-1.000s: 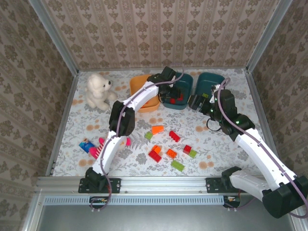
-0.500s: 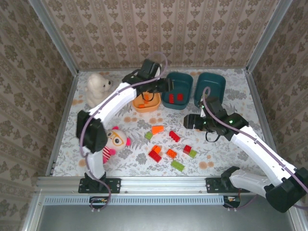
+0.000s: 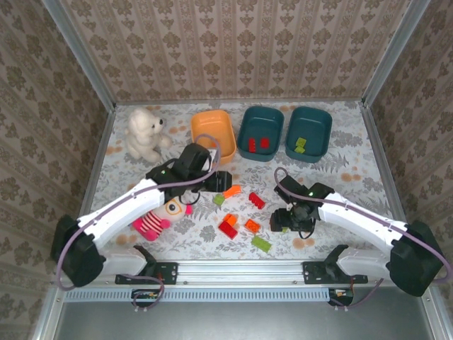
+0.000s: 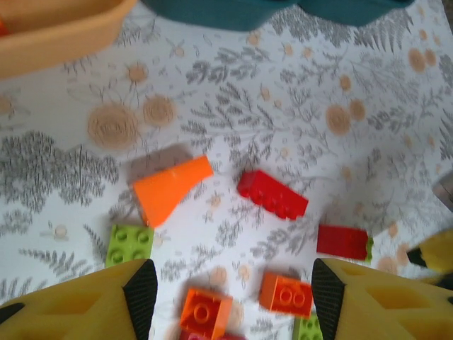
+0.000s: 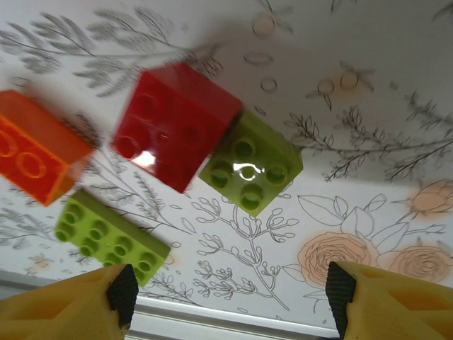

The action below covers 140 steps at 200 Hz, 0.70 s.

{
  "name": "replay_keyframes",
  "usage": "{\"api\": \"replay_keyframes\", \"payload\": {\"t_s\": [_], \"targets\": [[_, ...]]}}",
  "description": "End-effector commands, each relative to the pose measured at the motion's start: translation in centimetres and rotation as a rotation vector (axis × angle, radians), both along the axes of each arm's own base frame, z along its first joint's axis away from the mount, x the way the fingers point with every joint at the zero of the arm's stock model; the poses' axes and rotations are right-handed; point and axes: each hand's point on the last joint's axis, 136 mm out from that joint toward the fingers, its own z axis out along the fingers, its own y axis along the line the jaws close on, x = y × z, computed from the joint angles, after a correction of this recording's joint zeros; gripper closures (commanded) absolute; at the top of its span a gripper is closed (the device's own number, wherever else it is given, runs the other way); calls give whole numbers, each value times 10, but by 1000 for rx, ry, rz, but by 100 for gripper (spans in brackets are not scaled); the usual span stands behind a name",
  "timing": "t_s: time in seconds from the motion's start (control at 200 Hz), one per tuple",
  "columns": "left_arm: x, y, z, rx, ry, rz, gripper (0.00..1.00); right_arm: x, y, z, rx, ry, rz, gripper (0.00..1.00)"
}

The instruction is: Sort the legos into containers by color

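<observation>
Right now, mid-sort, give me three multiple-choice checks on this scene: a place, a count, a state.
1. The sorted red bricks lie in: A the orange tub; B the middle teal tub; C the right teal tub.
2. Teal tubs: A three; B one; C two.
3. The left fingers are: A apart, holding nothing; B shut on an orange brick; C shut on a plush toy.

1 B: the top view shows them inside the middle tub.
2 C: the middle and right tubs are teal, the left one orange.
3 A: the left wrist view shows them wide apart, nothing gripped.
</observation>
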Motion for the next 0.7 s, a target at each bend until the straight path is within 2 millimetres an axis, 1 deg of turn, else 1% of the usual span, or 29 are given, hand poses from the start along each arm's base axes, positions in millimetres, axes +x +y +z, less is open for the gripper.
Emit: {"api": "replay_keyframes", "payload": {"t_s": [0.0,0.07,0.165,0.32,0.41,0.57,0.695], "targets": [[-14,7,6,-49,-10,1,36,0,9,-16,48,20,-96,27],[-20,12,6,-57,-13,1,35,3,11,-25,53,25,-129,28],[-24,17,6,-58,-12,9,35,9,12,-30,41,19,-161,28],[-24,18,8,-65,-12,17,35,18,1,-36,-11,-6,-217,29],[-24,18,8,-63,-12,20,35,23,0,-41,-8,-7,-245,32],[-25,17,10,-66,-17,16,35,26,0,-44,-39,14,-254,45],[-26,16,9,-68,-17,8,35,22,-3,-46,-48,30,-264,62]]}}
